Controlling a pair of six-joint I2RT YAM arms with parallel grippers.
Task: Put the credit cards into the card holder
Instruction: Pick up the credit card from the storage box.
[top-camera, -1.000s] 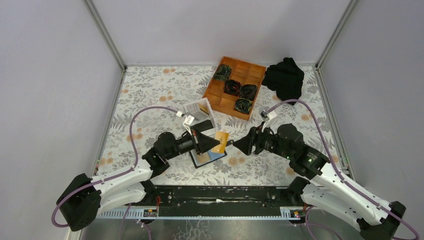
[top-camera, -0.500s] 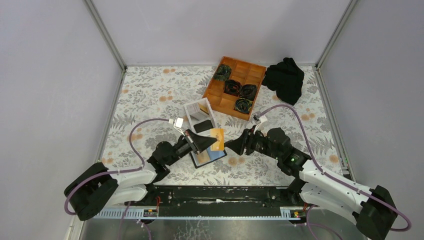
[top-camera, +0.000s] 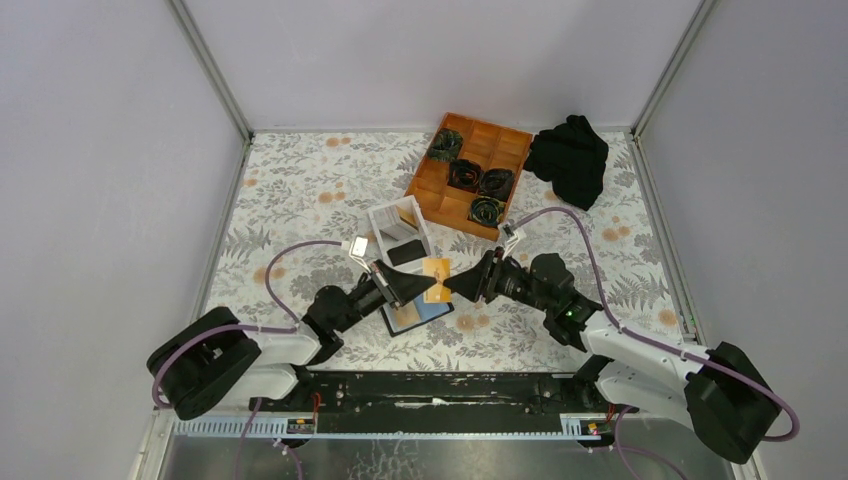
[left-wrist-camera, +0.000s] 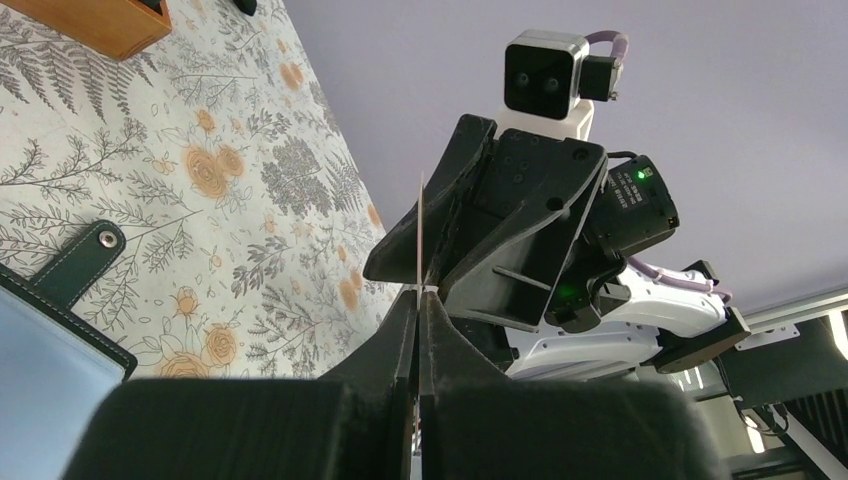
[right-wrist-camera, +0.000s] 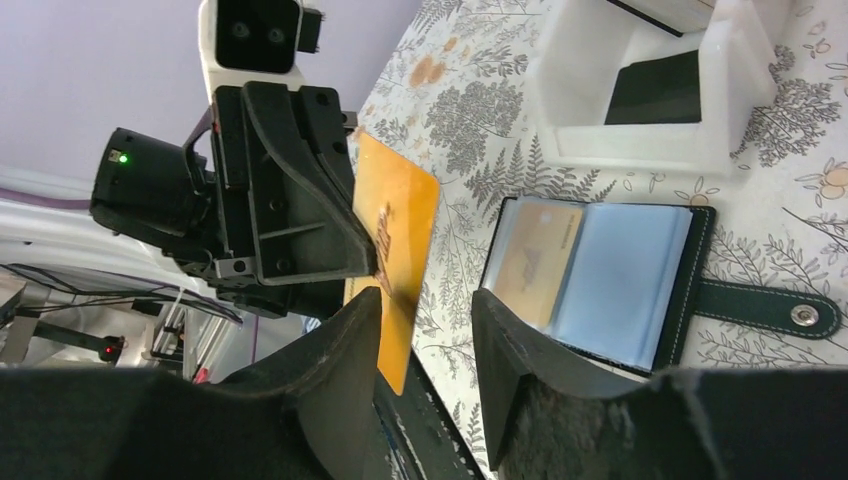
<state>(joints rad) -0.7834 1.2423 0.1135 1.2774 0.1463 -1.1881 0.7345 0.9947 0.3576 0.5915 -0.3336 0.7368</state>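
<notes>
An orange-tan credit card is held upright above the table, and my left gripper is shut on its edge. In the left wrist view the credit card shows edge-on between the closed fingers. My right gripper is open, with one finger on each side of the credit card; the card lies close to its left finger, with a gap to the other. The black card holder lies open on the table below, a tan card in its clear sleeve and its strap tab pointing right.
A white open-topped box stands just behind the card holder. An orange wooden compartment tray with dark rolled items sits farther back. A black cloth lies at the back right. Grey walls enclose the floral table.
My right gripper has moved left until its fingers straddle the orange card, and its jaws have narrowed. The left gripper, still holding the card, shifted slightly toward the white box.
</notes>
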